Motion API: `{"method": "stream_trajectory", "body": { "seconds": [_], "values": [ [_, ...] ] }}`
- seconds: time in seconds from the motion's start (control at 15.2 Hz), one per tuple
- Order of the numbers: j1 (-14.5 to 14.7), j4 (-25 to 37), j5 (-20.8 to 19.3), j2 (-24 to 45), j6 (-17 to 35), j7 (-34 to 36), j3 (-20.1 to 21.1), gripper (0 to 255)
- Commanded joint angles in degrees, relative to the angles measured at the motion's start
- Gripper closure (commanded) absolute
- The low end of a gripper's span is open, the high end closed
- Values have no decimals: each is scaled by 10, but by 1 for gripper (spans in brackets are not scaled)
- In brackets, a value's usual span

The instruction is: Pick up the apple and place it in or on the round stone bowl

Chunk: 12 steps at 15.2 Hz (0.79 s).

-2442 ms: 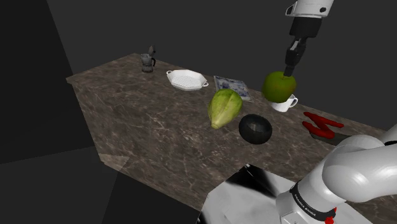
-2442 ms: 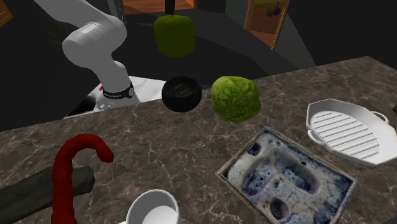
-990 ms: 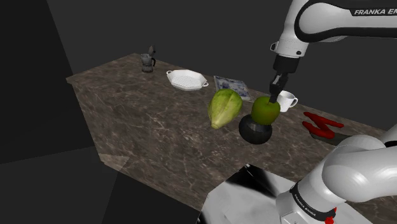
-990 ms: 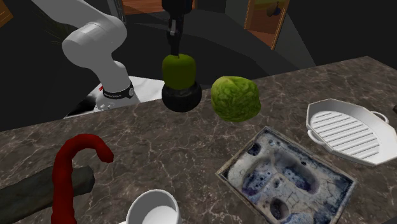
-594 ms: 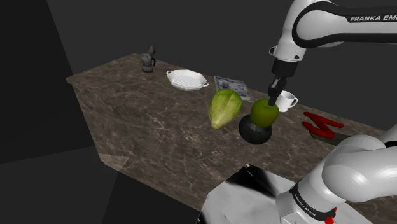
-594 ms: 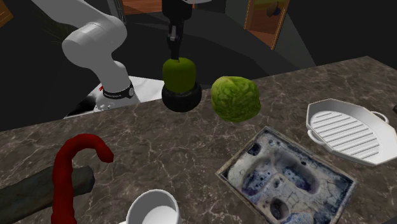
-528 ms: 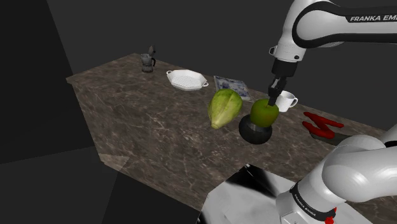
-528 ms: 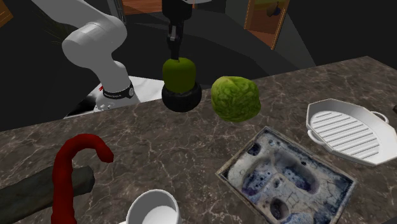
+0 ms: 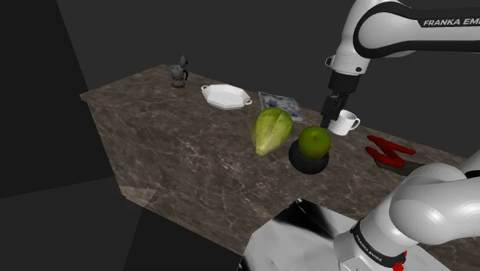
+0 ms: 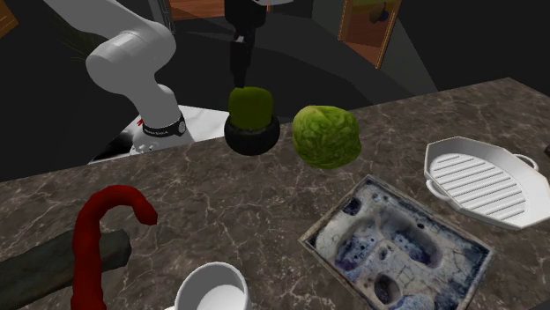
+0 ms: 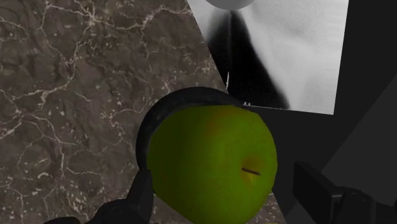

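Apple (image 9: 314, 142), held a moment ago, now sits in the dark round bowl (image 9: 307, 165); jaws stand apart just above it, so the placement looks done.

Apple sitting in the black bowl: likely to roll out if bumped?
Probably stays: the apple is round, but its underside sits inside the bowl rim. It bulges well above that rim, so a hard sideways knock might tip it out. Skin looks smooth, possibly slippery.

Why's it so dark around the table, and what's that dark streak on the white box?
Shoulder view: dim all round, the marble counter softly lit, no glare. Wrist view: a dark streak, likely a shadow, crosses the pale stand beyond the apple and black bowl.
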Motion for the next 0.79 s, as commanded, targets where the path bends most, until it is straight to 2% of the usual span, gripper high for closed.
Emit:
{"method": "stream_trajectory", "body": {
  "seconds": [0.0, 0.26, 0.73],
  "values": [
    [0, 0, 0, 0, 0, 0, 0, 0],
    [2, 83, 3, 17, -66, -1, 2, 0],
    [2, 83, 3, 17, -66, -1, 2, 0]
  ]
}}
